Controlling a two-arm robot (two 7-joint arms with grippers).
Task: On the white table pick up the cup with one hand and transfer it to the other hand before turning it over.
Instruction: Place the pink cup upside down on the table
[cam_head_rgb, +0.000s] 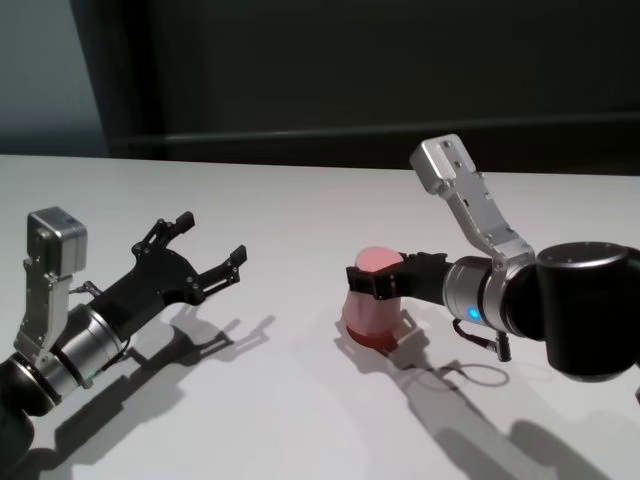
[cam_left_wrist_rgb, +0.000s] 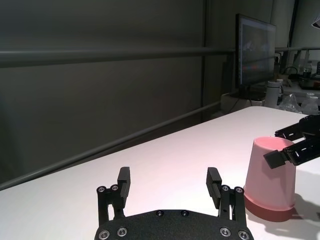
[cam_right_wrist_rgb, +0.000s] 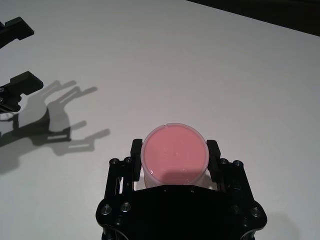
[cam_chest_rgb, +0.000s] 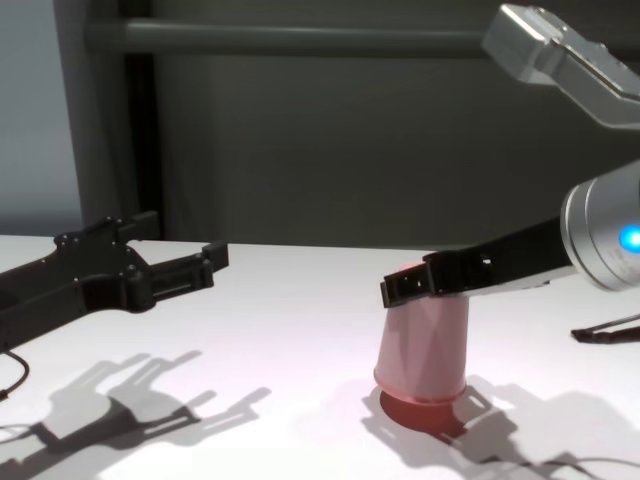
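Status as I saw it from the remote desk: the right gripper (cam_right_wrist_rgb: 174, 157) was clenched on the cup (cam_head_rgb: 374, 298), fingers on either side of its upper wall just under the flat base. The cup was held upside down just above the white table (cam_head_rgb: 300, 400), right of centre, wide rim down and narrow base up. Long axis was upright, maybe a slight lean in the head view (I couldn't call it for sure). It looked like the rim was barely off the table; the shadow sat tight under it, so I'd judge the cup had already been lifted and was being lowered.

The left gripper (cam_head_rgb: 213, 245) hung spread wide with nothing in it, low over the table on the left, well apart from the cup and pointing toward it. In the left wrist view the cup (cam_left_wrist_rgb: 270, 172) sat off to one side of those open fingers, not between them.

My read on progress: cup already turned over, being set down. Left to do: lower the cup to the table and release it from the right gripper. Since the mouth faced down, the flip ended mouth-down.
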